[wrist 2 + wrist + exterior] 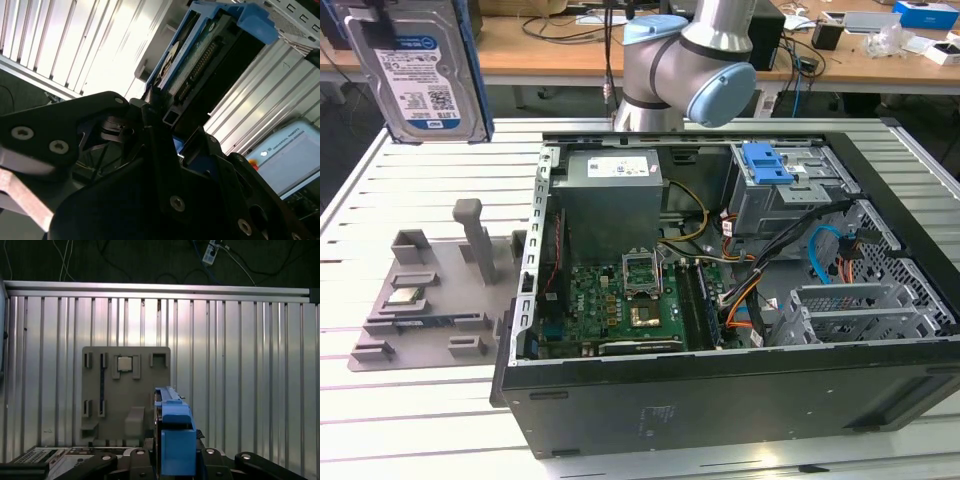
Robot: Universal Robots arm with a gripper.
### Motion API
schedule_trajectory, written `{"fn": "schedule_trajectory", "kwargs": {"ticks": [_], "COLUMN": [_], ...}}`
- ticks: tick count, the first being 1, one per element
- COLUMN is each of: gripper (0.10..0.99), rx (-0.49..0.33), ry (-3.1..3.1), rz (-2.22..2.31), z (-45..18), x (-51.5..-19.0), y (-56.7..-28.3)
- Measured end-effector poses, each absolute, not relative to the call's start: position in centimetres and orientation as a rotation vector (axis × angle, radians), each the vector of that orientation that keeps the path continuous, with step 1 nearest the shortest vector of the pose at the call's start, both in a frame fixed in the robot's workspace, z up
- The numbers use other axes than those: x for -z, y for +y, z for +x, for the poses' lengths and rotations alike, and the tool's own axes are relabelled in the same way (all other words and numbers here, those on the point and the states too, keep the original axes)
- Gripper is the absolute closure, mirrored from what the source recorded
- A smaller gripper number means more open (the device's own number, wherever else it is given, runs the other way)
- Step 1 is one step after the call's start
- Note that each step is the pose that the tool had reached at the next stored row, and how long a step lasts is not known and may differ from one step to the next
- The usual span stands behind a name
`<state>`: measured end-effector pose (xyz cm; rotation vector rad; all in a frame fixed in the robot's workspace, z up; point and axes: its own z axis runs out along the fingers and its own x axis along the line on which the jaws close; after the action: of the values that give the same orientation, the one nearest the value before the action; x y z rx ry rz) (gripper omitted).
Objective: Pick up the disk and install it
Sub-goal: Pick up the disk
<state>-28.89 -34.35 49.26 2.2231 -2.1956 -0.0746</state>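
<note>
Ok, fingers [156, 147] clamped on the disk [420, 70], holding it on edge. Disk hangs in the air over the grey fixture tray [430, 312]. Tray lies flat on the slatted bench [410, 420], open computer case [720, 405] just beside the tray.

Disk [420, 70] top cut off; label [426, 96] prob. unreadable.

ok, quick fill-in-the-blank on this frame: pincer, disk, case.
1. The pincer is shut on the ____.
2. The disk hangs above the table, off the exterior view's ____ side of the open computer case.
3. Inside the case, the grey metal cage has a ____ bracket on top.

Missing words: disk; left; blue.
</note>
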Motion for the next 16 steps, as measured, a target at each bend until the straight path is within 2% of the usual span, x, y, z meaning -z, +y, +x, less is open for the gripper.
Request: {"fn": "schedule_trajectory", "kwargs": {"ticks": [6, 16], "gripper": [0.718, 0.718], "rx": [0.075, 0.075], "ry": [-2.196, -2.196], "rz": [2.223, 2.223], "z": [-22.7, -17.6], "x": [-49.2, -49.3], "y": [-34.3, -34.3]}}
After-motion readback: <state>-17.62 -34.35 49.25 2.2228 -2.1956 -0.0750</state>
